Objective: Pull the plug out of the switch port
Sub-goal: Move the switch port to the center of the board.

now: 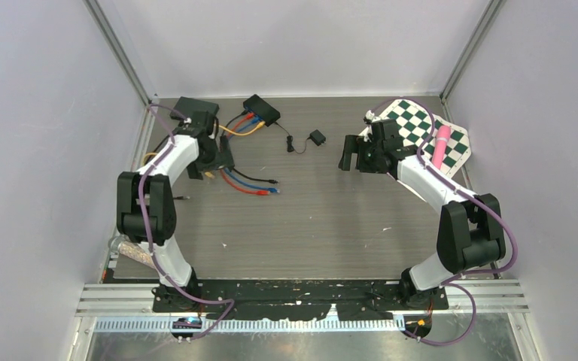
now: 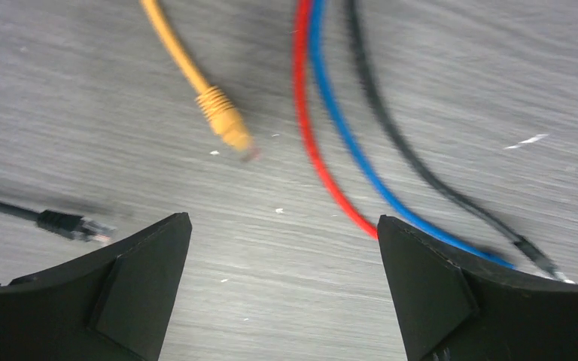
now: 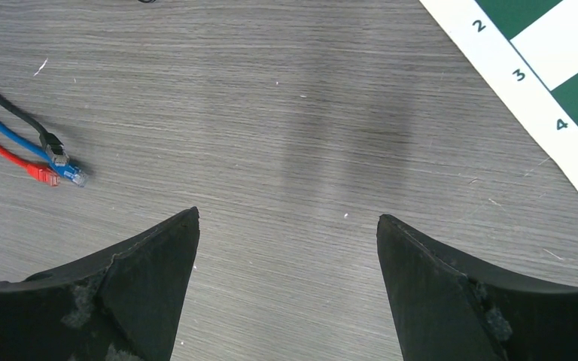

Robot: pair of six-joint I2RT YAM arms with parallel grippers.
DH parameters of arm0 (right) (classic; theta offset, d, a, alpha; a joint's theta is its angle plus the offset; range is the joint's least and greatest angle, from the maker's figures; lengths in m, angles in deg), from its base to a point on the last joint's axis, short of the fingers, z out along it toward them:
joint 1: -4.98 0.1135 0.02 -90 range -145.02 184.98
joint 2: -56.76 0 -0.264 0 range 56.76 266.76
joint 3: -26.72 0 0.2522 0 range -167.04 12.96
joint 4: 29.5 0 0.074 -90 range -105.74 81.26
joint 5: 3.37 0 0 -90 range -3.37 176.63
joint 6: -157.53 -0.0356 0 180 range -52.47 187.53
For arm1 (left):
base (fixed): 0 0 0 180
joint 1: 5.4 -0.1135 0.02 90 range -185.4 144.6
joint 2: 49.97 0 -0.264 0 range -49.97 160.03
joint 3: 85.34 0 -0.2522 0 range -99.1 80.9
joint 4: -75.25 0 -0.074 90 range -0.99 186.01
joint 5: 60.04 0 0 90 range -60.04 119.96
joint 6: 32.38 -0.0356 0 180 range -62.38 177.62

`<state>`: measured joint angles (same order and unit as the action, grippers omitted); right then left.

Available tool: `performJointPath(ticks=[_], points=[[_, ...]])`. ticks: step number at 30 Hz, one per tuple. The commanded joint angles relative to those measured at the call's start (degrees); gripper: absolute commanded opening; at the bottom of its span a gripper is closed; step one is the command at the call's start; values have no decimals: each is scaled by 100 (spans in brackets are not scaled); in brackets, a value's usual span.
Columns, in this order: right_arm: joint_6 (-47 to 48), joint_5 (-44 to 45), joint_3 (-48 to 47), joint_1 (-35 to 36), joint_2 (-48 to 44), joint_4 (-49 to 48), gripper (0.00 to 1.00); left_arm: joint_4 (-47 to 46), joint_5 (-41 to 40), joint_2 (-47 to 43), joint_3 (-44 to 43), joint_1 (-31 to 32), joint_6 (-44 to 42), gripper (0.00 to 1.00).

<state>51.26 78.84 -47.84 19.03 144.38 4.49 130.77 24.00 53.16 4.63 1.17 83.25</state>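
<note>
The black switch (image 1: 262, 110) lies at the back of the table, with orange, red and blue cables running into its near-left side. A loose yellow plug (image 2: 228, 124) rests on the table just ahead of my left gripper (image 2: 282, 226), which is open and holds nothing. In the top view the left gripper (image 1: 212, 167) hangs over the cable bundle, near-left of the switch. Red (image 2: 310, 135), blue (image 2: 346, 135) and black (image 2: 391, 128) cables run past its right finger. My right gripper (image 3: 287, 226) is open over bare table, also seen from above (image 1: 350, 153).
A loose black plug (image 2: 71, 224) lies left of the left gripper. Red, blue and black cable ends (image 3: 54, 169) lie mid-table. A small black adapter (image 1: 317, 138), a black box (image 1: 196, 107), and a chessboard mat (image 1: 421, 124) with a pink object (image 1: 441, 147) are at the back.
</note>
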Motion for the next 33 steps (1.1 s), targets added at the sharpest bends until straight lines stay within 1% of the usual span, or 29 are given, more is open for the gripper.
performJointPath(ticks=[1, 3, 5, 9, 11, 14, 16, 18, 20, 23, 24, 26, 27, 28, 30, 33], points=[[-2, -202, -155, -30, 75, -170, 94, -419, 46, 1, -193, 353, 319, 100], [0, -182, -149, -33, 83, -172, 94, -260, -160, 223, -307, 453, 519, 100], [1, -123, -130, -35, 50, -169, 94, -87, -394, 404, -337, 460, 951, 100], [9, -143, -104, -35, 12, -172, 94, -202, -722, 278, -58, 478, 1843, 96], [21, -131, -93, -37, 6, -171, 94, -173, -649, 172, 20, 418, 2394, 95], [19, -134, -105, -42, 52, -177, 95, 23, -519, 204, -88, 419, 3035, 91], [28, -183, -134, -50, 90, -165, 94, 107, -673, 178, -147, 414, 3285, 91], [97, -146, -142, -53, 94, -121, 94, 606, -1179, 134, -447, 327, 3200, 94], [154, -8, -117, -65, 79, -109, 95, 930, -1475, 112, -758, 151, 2818, 99], [161, -54, -135, -119, 118, -107, 95, 1164, -1574, 181, -967, -267, 2044, 99], [156, -161, -141, -124, 142, -122, 95, 1190, -1584, 183, -913, -389, 1881, 100], [127, -344, -88, -130, 160, -242, 95, 816, -1256, 98, -630, -604, 1384, 99], [101, -411, -63, -132, 164, -289, 95, 642, -1069, 67, -517, -724, 1194, 98], [86, -505, -37, -135, 165, -372, 95, 599, -964, 65, -469, -852, 1071, 93], [43, -550, -55, -133, 205, -414, 95, 443, -668, 117, -454, -922, 630, 87], [-47, -595, -144, -139, 299, -413, 95, 693, -536, 451, -822, -917, 174, 79]])
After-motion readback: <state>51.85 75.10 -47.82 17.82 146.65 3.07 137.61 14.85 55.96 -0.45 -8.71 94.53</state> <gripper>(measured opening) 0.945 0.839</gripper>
